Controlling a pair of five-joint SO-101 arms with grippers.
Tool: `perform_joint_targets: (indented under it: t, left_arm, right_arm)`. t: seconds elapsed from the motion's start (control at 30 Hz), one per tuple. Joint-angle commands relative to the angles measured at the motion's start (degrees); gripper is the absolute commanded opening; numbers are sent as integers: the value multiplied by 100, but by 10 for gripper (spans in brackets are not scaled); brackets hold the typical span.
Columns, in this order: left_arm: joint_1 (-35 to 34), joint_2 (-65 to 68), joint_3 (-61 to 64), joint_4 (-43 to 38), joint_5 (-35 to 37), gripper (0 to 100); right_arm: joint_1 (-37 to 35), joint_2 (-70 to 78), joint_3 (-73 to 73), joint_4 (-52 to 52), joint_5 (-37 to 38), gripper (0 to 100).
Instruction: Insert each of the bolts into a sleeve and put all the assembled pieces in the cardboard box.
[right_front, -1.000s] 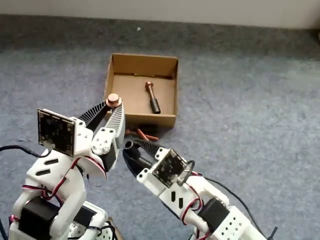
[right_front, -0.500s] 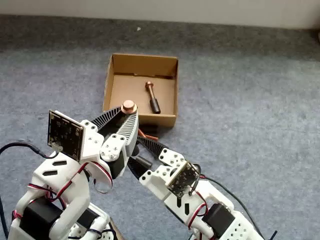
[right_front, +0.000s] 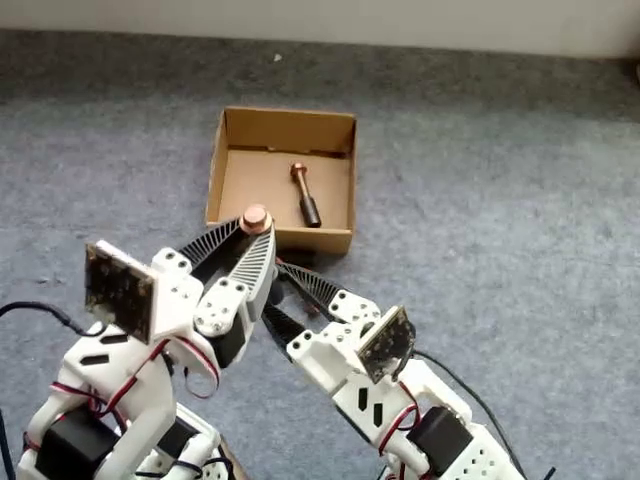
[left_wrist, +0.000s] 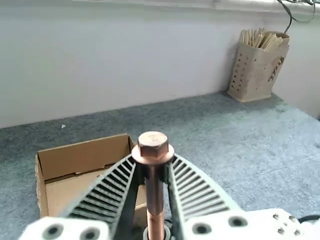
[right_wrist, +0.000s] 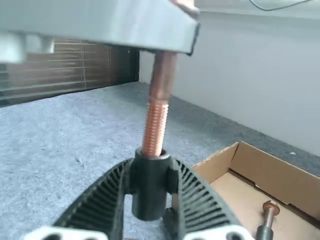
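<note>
Copper bolt (right_wrist: 156, 120) stands tip-first in black sleeve (right_wrist: 148, 187).

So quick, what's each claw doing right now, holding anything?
Left gripper: shut on the copper bolt.
Right gripper: shut on the black sleeve.

It looked like a plain room in a home or small office: the counter (right_front: 500, 180) was covered in grey carpet, a bare white wall (left_wrist: 125, 60) ran behind it, a perforated holder (left_wrist: 255, 75) of wooden sticks (left_wrist: 260, 37) stood in the corner, and dark slatted blinds (right_wrist: 60, 65) showed to one side.
</note>
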Motion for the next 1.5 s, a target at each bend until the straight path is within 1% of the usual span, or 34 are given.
perform_joint_targets:
  t: [0.0,0.1,0.17,0.33,0.5,0.57,0.7,0.73,0.77,0.9,1.03,1.17,1.37,1.47]
  left_arm:
    - [66,-365,365,-369,35,6]
    - [66,-470,971,-862,35,6]
    - [66,-532,1130,-1011,35,6]
    - [66,-673,1165,-818,26,6]
    - [66,-664,1174,-484,-598,9]
    - [66,-637,1174,-396,-747,44]
    - [13,-646,1147,-132,-774,204]
    - [4,-673,1121,-26,-835,237]
    - [-48,-673,1086,88,-958,248]
    - [-567,-664,1007,448,-1424,228]
    - [-1490,-673,1007,826,-1829,194]
    - [-2440,-681,1156,1064,-2198,149]
    - [-3574,-681,2132,1073,-2497,125]
    - [-3960,-681,2695,1064,-2673,125]
  right_arm:
    - [171,-154,-84,-136,-158,4]
    - [163,-163,-84,-136,-158,4]
    - [171,-163,-75,-136,-158,4]
    - [198,-163,57,-136,-176,4]
    - [198,-163,101,-136,-193,4]
    - [198,-163,101,-136,-193,4]
    - [207,-163,119,-136,-193,4]
    - [233,-163,189,-136,-193,4]
    - [312,-163,295,-136,-193,4]
    - [690,-163,690,-163,-202,4]
    - [998,-163,919,-163,-281,4]
    - [1165,-110,910,-136,-1081,4]
    - [1174,-110,936,-136,-1090,4]
    - [1235,-110,945,-136,-1090,4]
